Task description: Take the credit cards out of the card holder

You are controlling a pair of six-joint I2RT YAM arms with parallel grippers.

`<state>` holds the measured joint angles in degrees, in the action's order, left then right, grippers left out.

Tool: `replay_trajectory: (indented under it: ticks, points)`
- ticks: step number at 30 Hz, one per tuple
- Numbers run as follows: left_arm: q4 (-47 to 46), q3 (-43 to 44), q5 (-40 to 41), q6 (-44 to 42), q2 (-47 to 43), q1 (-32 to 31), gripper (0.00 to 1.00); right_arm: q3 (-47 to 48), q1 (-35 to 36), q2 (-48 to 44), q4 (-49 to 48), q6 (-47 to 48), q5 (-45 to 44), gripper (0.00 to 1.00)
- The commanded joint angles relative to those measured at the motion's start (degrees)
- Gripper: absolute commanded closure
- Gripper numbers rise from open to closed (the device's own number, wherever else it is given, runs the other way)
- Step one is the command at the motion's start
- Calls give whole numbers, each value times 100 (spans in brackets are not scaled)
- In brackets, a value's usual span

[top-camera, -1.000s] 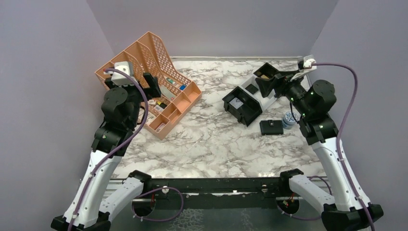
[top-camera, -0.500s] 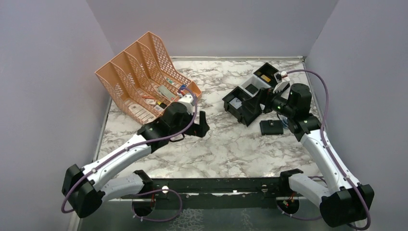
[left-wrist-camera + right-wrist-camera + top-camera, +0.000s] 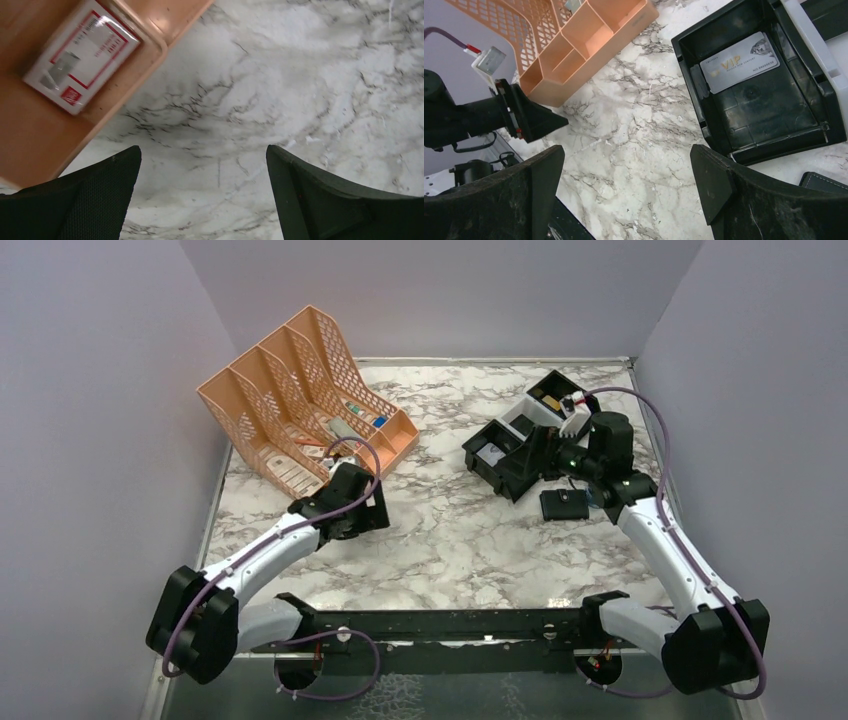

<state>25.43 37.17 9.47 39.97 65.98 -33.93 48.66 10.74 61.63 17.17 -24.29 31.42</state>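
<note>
One marble table [image 3: 470,540] carries everything. One orange rack [image 3: 300,390] lies up-left of the left claw [image 3: 202,150], whose two fingers are spread wide over bare marble, holding nothing. One black-and-white tray [image 3: 769,107] with three compartments sits ahead of the right claw [image 3: 626,150], which is also spread and empty. One card holder [image 3: 564,504], folded shut, lies flat just beside that claw's right finger. One grey card [image 3: 740,62] rests in the tray's black end compartment.
</note>
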Motion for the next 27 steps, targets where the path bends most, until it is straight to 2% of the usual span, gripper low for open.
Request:
replay_trajectory:
  ticks: [1,4,8,13,19,22,27]
  points:
    - [-168,7,211,-274,27,748,1,115,-49,157,302,36,-164,0]
    - [-218,149,270,-489,302,1168,1,248,-52,339,613,130,-733,0]
    - [-390,305,168,-736,651,1692,1,405,-55,604,959,401,-1036,0]
    - [-849,625,-598,-948,1118,1732,1,445,-55,1018,912,554,-1174,1]
    - [-1184,853,-1461,-903,1264,1659,1,1037,-59,1689,774,520,-2318,2]
    - [-1479,851,-1753,-902,1264,1562,1,1355,-55,2026,791,653,-2545,2]
    - [-1639,1190,-1434,-965,1897,1559,3,1616,-59,2502,844,822,-2770,2]
